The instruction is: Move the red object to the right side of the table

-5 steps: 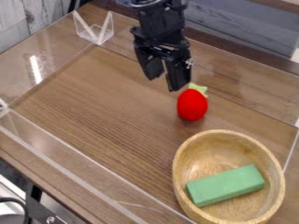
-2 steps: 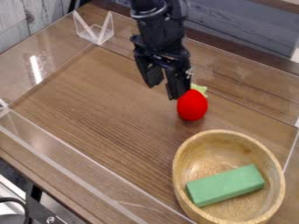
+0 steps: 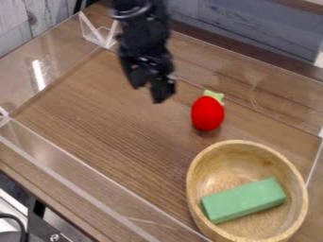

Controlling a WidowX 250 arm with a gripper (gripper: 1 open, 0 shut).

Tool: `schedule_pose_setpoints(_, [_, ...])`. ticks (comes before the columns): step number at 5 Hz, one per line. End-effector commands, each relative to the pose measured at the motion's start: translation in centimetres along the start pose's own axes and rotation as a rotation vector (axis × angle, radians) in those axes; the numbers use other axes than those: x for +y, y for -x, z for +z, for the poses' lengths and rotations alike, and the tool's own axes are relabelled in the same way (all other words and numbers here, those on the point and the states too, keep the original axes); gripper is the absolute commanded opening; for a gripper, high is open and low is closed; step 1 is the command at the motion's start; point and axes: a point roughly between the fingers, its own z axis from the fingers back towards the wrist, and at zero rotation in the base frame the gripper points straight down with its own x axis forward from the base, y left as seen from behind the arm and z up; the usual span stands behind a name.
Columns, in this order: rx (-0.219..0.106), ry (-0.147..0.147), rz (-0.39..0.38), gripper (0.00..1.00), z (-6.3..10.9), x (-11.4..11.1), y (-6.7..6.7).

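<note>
The pincer now hangs left of where it was a second ago: then it stood just above and beside the red toy, almost touching its upper left; now it is clear of it, over bare wood toward the middle of the desk. Its jaws stand wide apart and hold nothing. The toy has not shifted; it sits upright on the desk, right of centre, green tip up, just above the rim of the bowl, which holds a green block. Since the toy rests untouched while the arm draws off, the placing looks done: the toy already lies on the right half, and this seems a retreat after release. The toy's rounded shape could still let it roll.
</note>
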Motion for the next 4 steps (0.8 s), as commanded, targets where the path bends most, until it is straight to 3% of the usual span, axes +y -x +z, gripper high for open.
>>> schedule_pose_setpoints(1, [-0.066, -0.074, 0.012, 1.0, 2.2, 2.4, -1.0])
schedule_pose_setpoints(2, [-0.072, -0.091, 0.032, 0.0, 2.4, 3.7, -2.0])
schedule_pose_setpoints(4, [-0.078, -0.093, 0.033, 0.0, 1.1, 3.2, -5.2])
